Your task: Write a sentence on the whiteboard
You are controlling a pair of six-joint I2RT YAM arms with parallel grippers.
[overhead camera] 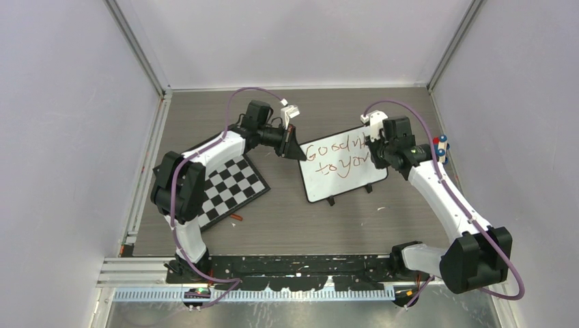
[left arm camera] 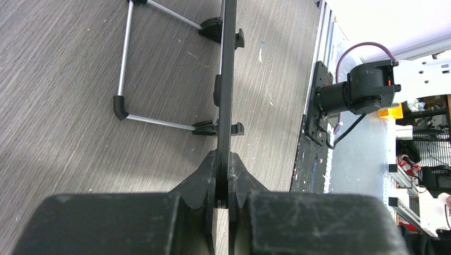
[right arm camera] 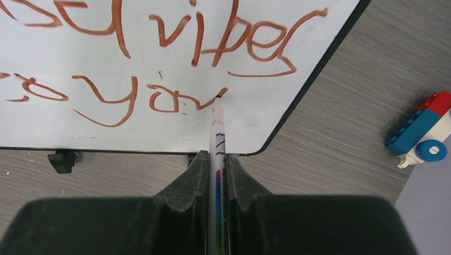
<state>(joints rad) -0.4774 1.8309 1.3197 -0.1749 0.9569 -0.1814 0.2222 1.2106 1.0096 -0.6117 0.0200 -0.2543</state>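
**Whiteboard** (overhead camera: 345, 166): stood near the middle of the table (overhead camera: 307, 225) on two black feet (overhead camera: 331, 201) and leaned back on a wire stand (left arm camera: 125, 69). It is set slightly askew. The left edge is pinched at the frame by the clenched fingers of the left gripper (overhead camera: 293, 147), and the board is seen edge-on in the left wrist view. The lower right rounded corner is shown in the right wrist view, with bare table beyond it.

**Sentence** (right arm camera: 159, 101): red-brown handwriting in two lines. "Good vibes" is read above and "to you" below.

**Marker** (right arm camera: 218, 127): clamped between the fingers of the right gripper (right arm camera: 217, 159). The tip is laid on the board at the end of the "u", just above the lower frame. Short black marks and a coloured stripe are seen on the barrel, but nothing on it can be read.

**Checkerboard** (overhead camera: 235, 188): laid flat to the left of the whiteboard, apart from it and partly under the left arm.

**Toy blocks** (overhead camera: 440, 147): red, blue and white, set by the right wall just beside the right arm.

**Open room**: a wide bare strip of table is left between the board's lower edge and the arm bases. A narrower strip is left behind the board.
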